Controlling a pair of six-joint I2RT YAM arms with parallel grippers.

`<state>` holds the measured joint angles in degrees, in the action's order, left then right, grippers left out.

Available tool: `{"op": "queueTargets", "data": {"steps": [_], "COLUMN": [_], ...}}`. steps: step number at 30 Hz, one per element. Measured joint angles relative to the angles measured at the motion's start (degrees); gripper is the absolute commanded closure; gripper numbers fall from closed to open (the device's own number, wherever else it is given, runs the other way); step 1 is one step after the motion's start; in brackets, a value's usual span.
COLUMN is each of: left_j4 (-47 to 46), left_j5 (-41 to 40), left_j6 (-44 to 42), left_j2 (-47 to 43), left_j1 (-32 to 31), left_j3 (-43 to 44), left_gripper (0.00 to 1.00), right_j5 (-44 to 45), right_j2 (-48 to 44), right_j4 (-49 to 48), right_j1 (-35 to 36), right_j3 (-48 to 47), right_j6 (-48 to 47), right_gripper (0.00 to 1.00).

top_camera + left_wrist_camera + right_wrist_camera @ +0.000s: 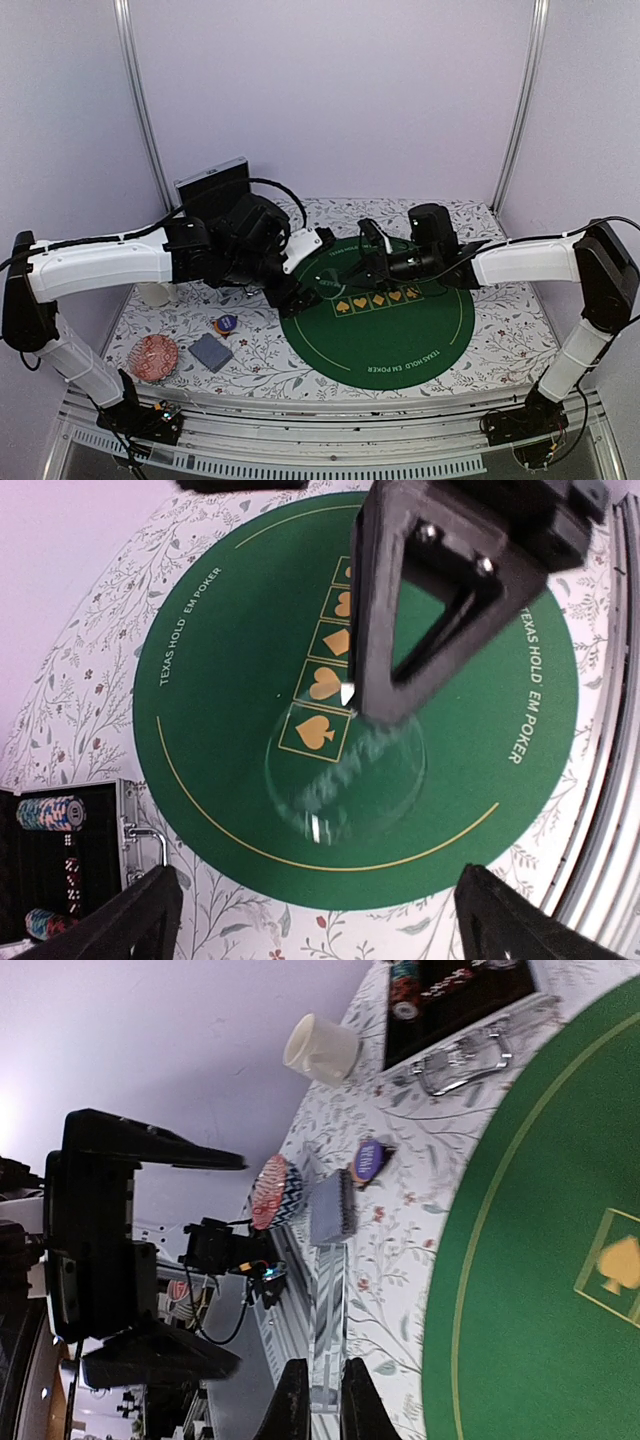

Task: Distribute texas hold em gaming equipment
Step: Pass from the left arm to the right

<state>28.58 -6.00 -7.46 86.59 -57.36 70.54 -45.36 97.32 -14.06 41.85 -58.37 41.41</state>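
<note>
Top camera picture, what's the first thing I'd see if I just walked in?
The big round green poker mat on the flowery table grabs the eye first. Above it the right gripper pinches a clear round disc while the left gripper gapes open. At the left sits a red patterned round object near a deck of cards.

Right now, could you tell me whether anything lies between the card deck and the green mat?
Nothing visible: only bare floral cloth separates the card deck from the green mat's left edge. The purple button sits just beyond the deck, off that path.
</note>
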Motion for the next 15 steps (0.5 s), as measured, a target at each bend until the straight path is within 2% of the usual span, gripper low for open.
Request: {"op": "queueTargets", "data": {"steps": [4,10,15], "left_j4": [0.02,-0.13,-0.28], "left_j5": [0.46,1.51,3.02], "left_j6": [2.16,5.7,9.01], "left_j2": [0.0,0.02,0.68], "left_j1": [0.0,1.62,6.03], "left_j3": [0.0,-0.76,-3.5], "left_gripper": [0.02,0.02,0.02], "right_j5": [1.95,6.19,7.43], "right_j2": [-6.71,-17.53,-19.34], "right_j4": [3.41,9.38,11.85], "right_j1": [-9.25,-29.11,-39.41], "right_j3": [8.02,18.84,23.5], "right_j6": [-1.77,-5.73,-9.11], "right_gripper": [0.98,0.99,0.99]}}
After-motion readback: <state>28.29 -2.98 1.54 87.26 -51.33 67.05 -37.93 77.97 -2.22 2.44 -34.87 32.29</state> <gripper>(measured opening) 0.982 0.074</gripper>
